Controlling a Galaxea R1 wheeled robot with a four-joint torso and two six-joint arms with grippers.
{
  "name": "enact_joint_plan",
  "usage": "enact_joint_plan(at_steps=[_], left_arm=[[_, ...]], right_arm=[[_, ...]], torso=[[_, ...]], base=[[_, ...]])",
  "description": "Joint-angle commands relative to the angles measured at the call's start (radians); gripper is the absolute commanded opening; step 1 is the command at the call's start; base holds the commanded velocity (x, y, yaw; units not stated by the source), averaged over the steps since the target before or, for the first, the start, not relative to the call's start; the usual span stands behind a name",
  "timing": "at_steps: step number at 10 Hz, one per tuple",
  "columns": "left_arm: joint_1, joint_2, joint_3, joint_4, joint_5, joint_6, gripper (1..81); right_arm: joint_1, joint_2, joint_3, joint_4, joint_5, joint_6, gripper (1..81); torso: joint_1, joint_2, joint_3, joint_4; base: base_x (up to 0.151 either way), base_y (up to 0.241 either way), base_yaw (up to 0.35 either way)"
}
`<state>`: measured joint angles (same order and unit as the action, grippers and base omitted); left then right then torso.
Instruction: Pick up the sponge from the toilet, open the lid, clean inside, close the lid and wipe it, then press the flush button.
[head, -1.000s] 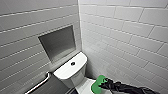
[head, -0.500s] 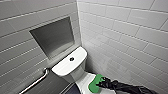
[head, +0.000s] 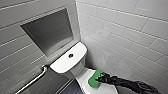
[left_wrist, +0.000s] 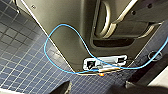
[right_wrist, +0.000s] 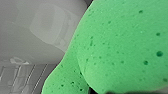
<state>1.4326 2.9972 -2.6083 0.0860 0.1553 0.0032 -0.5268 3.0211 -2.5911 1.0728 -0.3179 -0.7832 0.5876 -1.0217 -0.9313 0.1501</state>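
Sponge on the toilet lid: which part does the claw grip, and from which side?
Probably the edge of the sponge on the robot's right, held from that side, where the right claw meets it. It is already held in the right claw, against the lid.

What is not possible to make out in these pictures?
Lid: head view, cut off by bottom edge, partly under sponge.
Flush button: head view, too small for detail.
Right gripper: head view, dark blur at the sponge; right wrist view, sponge blocks it.
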Motion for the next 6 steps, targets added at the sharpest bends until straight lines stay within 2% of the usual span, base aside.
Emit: enact_joint_plan(at_steps=[1,2,3,5,6], left_arm=[[0.019,-0.006,0.002,-0.009,0.09,0.004,81.1],[0.019,-0.006,0.002,-0.009,0.09,0.003,81.1],[0.019,-0.004,0.002,-0.009,0.09,0.003,81.1],[0.019,-0.003,0.002,-0.009,0.09,0.003,81.1],[0.018,-0.003,0.002,-0.009,0.09,0.003,81.1]], right_arm=[[0.144,0.04,-0.056,0.026,-0.072,0.001,1.0],[0.141,0.047,-0.076,0.022,-0.072,0.001,1.0],[0.141,0.047,-0.081,0.021,-0.072,0.001,1.0],[0.152,0.049,-0.075,0.018,-0.072,0.001,1.0],[0.159,0.051,-0.07,0.018,-0.072,0.001,1.0]], torso=[[0.0,0.0,0.0,0.0],[0.0,0.0,0.0,0.0],[0.0,0.0,-0.094,0.0],[0.0,0.0,-0.117,0.0],[0.0,0.0,-0.1,0.0]], base=[[0.0,0.0,0.0],[0.0,0.0,0.0],[0.0,0.0,0.0],[0.0,0.0,0.0],[0.0,0.0,0.0]])
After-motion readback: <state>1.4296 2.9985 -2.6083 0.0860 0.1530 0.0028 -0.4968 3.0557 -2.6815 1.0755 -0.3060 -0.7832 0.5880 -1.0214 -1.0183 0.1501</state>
